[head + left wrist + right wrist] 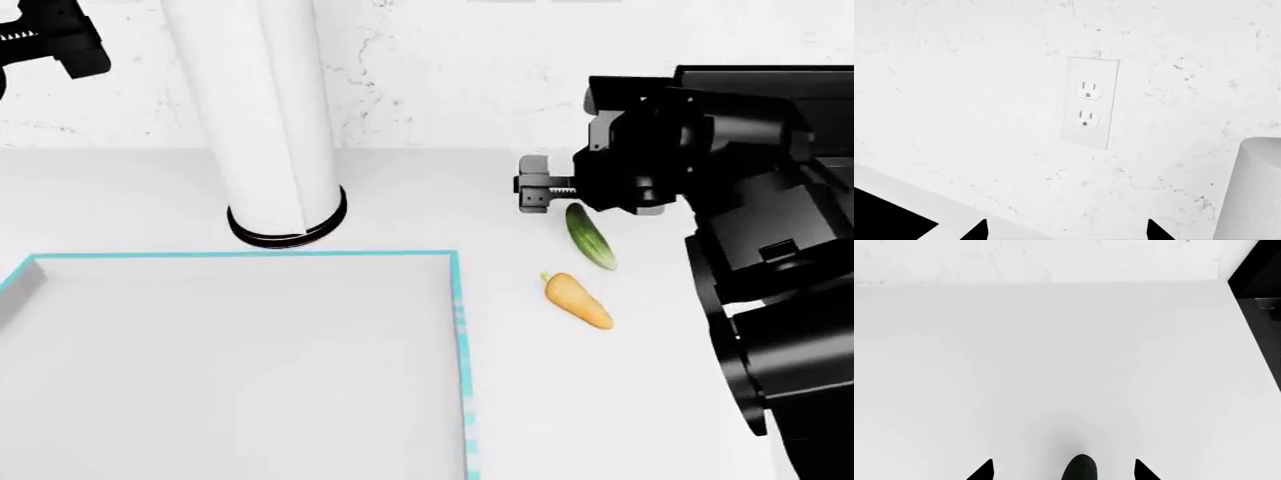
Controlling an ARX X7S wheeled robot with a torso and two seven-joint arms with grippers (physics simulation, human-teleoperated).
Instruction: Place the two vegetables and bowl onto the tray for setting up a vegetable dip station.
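Observation:
A dark green cucumber (590, 236) lies on the white counter, and an orange carrot (578, 300) lies just in front of it. Both are right of the tray (459, 330), which has a white floor and a light blue rim. My right gripper (563, 200) hangs over the cucumber's far end. In the right wrist view that gripper (1063, 471) is open, with the cucumber's rounded tip (1081, 468) between its fingertips. My left gripper (1067, 231) is open and holds nothing. It is raised at the head view's top left (40, 45) and faces the wall. The bowl is out of view.
A tall white cylinder with a black base (274, 130) stands behind the tray, and its side also shows in the left wrist view (1254, 190). A wall outlet (1089, 102) sits on the marble backsplash. The counter's right edge (1254, 340) drops to black.

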